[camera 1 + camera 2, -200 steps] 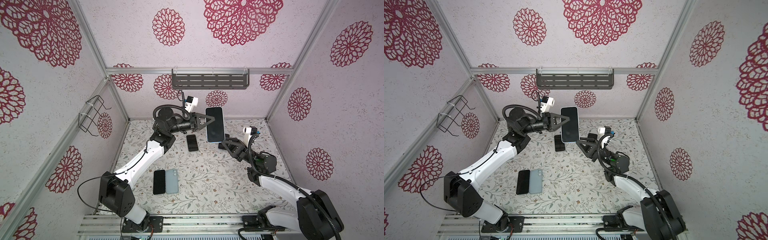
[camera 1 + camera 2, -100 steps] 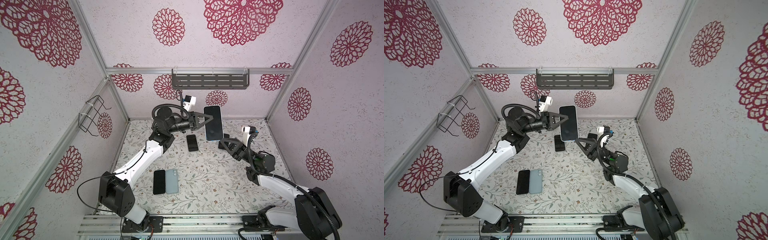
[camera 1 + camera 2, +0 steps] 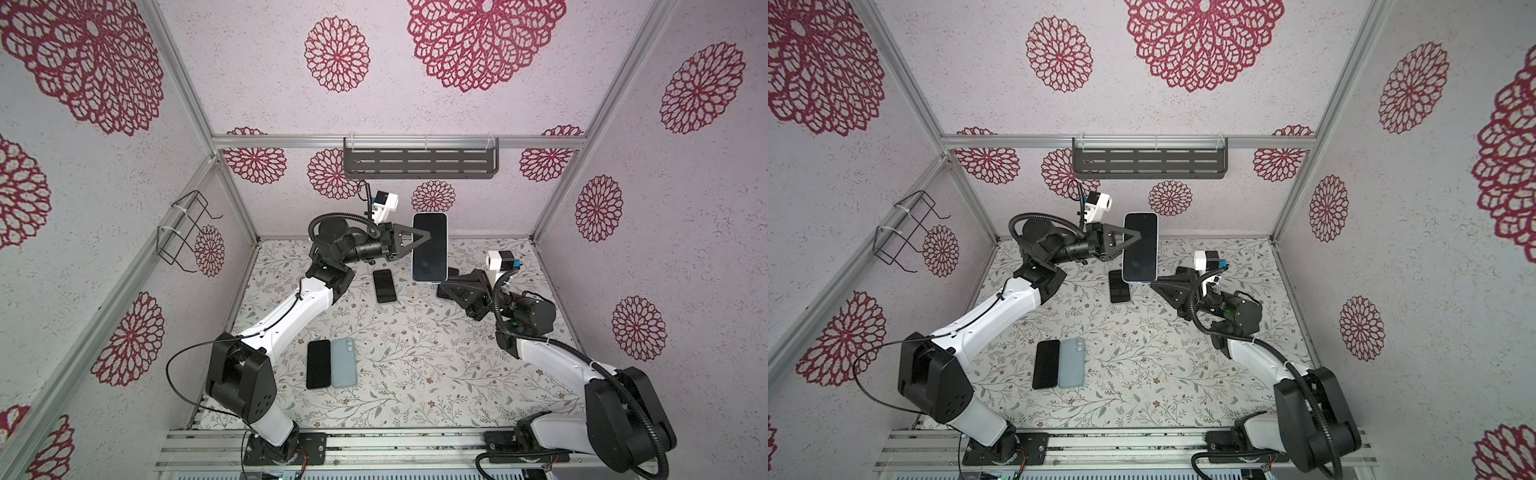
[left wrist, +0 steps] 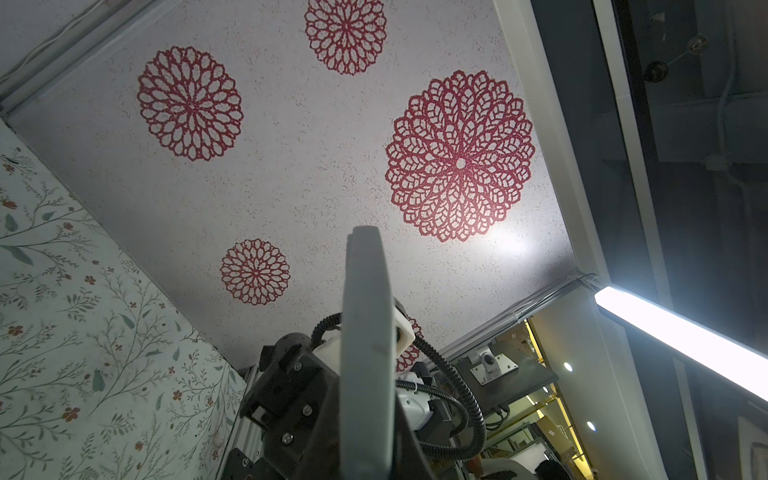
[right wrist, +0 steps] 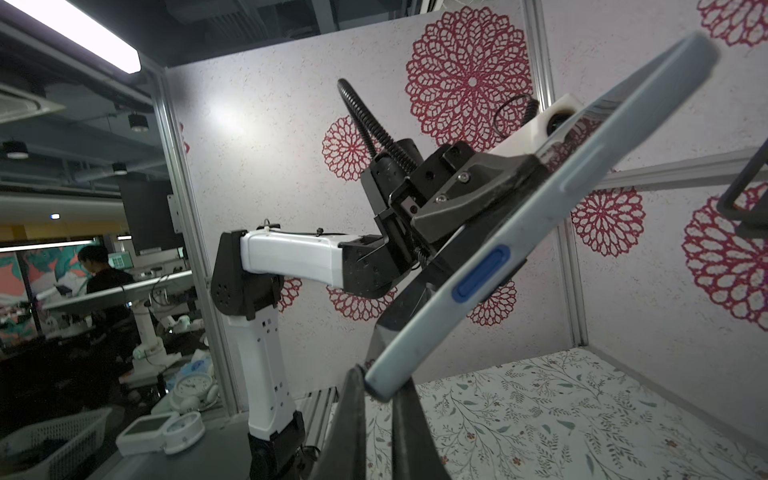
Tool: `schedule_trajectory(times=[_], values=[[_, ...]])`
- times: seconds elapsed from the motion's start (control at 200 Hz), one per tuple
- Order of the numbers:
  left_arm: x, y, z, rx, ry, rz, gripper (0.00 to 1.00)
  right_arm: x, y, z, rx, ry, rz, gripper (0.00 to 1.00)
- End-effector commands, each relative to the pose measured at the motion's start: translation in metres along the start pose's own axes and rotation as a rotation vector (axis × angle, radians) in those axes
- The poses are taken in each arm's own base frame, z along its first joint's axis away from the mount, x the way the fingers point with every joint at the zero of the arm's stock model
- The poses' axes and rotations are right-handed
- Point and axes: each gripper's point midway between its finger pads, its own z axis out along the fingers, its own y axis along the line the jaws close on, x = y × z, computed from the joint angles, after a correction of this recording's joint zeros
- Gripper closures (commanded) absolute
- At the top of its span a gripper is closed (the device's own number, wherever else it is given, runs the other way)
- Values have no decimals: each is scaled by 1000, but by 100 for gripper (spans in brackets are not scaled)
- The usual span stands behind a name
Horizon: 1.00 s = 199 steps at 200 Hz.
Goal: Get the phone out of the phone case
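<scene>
Where the phone is: the phone (image 3: 430, 249) sits, as far as I can judge, fully inside the pale blue-grey phone case (image 5: 540, 216). It is held in the air above the back of the table (image 3: 415, 374), screen facing the top views.
Left fingers: the left fingers (image 3: 424, 238) are clenched across one long edge, one on the screen and the other presumably behind the back.
Right fingers: the right fingers (image 3: 1159, 286) are pinched on a lower corner of the phone case; my right wrist view shows that corner wedged between them.
Why held so: I read the left grip as an anchor that keeps the item clear of the table, so the right can peel the corner lip away.
Arms: two, both on the one item.
Loose on the table: four. One small black phone (image 3: 383, 286) lies between the arms, another is partly hidden by the right gripper. One black phone (image 3: 318, 364) touches one grey-blue piece (image 3: 343, 362), lenses up; whether that piece is an empty case I cannot tell.
Wall fittings: one dark shelf (image 3: 419, 162), one wire rack (image 3: 183, 232).
</scene>
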Motion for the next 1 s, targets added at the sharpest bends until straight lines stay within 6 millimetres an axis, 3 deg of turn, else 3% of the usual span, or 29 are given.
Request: schedule_trajectory(times=[0.0, 0.195, 0.35, 0.435, 0.53, 0.595, 0.696, 0.821, 0.991], values=[[20, -18, 22, 49, 74, -36, 100, -5, 15, 6, -126, 50, -306, 100], [21, -14, 24, 36, 83, -41, 100, -13, 0, 6, -91, 30, -388, 100], [17, -18, 17, 18, 60, -12, 100, -15, -9, -10, 41, -45, -380, 100], [9, -22, 6, -5, 17, 18, 100, -9, -3, -22, 101, -77, -349, 100], [-2, -29, -7, -18, -44, 56, 100, 0, 5, -37, 170, -113, -290, 67], [-7, -31, -12, -33, -73, 94, 100, -1, 10, -43, 201, -146, -241, 57], [-8, -27, -13, -60, -80, 126, 100, -13, 4, -45, 265, -201, -100, 52], [-10, -28, -13, -49, -97, 151, 100, -27, -16, -35, 326, -211, 104, 53], [-13, -26, -15, -57, -122, 174, 100, -34, -7, -14, 252, -208, 212, 54]])
